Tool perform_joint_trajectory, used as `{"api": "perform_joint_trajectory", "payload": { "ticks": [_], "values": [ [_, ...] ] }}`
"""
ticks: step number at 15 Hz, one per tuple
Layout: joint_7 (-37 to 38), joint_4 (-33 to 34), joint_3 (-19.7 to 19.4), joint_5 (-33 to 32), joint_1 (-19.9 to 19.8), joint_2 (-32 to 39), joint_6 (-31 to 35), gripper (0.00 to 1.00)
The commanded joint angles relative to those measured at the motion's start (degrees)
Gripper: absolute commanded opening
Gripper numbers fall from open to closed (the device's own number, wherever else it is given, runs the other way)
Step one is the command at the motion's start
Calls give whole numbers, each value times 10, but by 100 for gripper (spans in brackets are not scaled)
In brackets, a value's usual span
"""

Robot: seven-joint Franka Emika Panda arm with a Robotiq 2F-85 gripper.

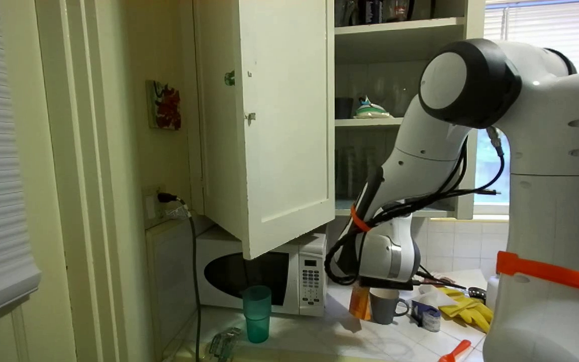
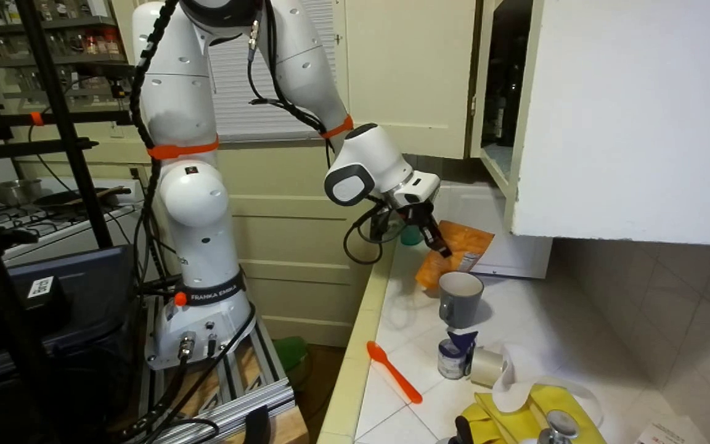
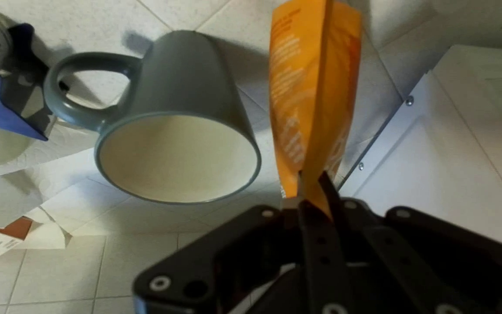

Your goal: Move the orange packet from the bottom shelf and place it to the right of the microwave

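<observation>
My gripper (image 3: 312, 185) is shut on the top edge of the orange packet (image 3: 312, 87). The packet hangs upright from the fingers and is a little tilted in an exterior view (image 2: 475, 242). In an exterior view the packet (image 1: 360, 303) shows just right of the white microwave (image 1: 312, 246), low over the counter. I cannot tell whether its bottom touches the tiles. The gripper (image 2: 442, 248) points down at the packet in an exterior view. The microwave's side also shows in the wrist view (image 3: 447, 148). The bottom shelf (image 1: 345, 205) is partly hidden by the arm and the cupboard door.
A grey mug (image 2: 461, 302) stands close beside the packet. A teal cup (image 1: 257, 314) stands before the microwave. The open cupboard door (image 1: 289, 125) hangs above it. An orange spoon (image 2: 395, 373), small can (image 2: 452, 361) and yellow gloves (image 2: 552, 416) lie along the counter.
</observation>
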Motion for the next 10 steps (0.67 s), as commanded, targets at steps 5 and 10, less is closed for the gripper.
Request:
{"api": "perform_joint_trajectory", "payload": {
  "ticks": [5,10],
  "values": [
    [-26,0,0,43,14,8,7,56],
    [-42,2,-2,66,18,-13,-17,93]
  ]
}}
